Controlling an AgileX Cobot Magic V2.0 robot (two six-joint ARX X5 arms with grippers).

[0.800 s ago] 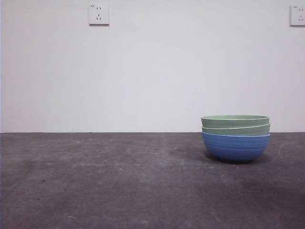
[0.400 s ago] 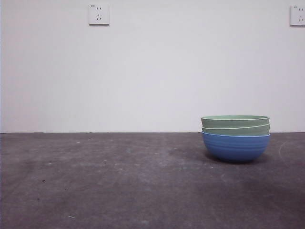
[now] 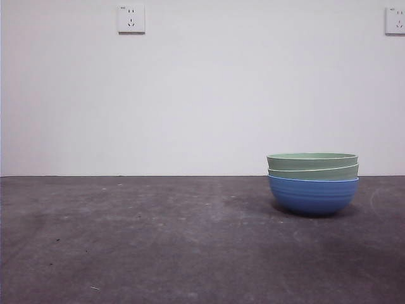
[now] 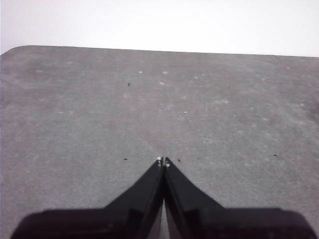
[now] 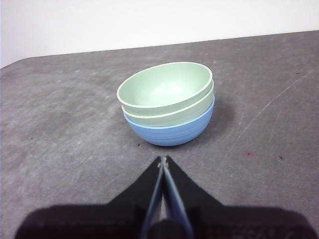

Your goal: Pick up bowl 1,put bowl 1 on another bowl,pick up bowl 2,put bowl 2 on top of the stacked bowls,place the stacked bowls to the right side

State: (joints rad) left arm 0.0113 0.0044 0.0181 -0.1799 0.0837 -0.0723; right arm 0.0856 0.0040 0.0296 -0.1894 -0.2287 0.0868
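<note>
Grey tabletop (image 3: 158, 240) and white wall look unchanged from a second ago. Upright, rims up, the stacked bowls (image 3: 312, 182) sit below the right wall socket (image 3: 395, 20). Facing them, the right gripper (image 5: 163, 160) is closed, empty; the left gripper (image 4: 163, 162) likewise. No readable writing.

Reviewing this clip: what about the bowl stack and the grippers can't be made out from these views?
- Insides of the lower green bowl and blue bowl: covered by the top green bowl nested in them, in both views.
- Top green bowl's inside: front view sits too low; only the right wrist view shows it.
- Stack's far side: hidden in the right wrist view.
- Left gripper and right gripper: outside the front view.
</note>
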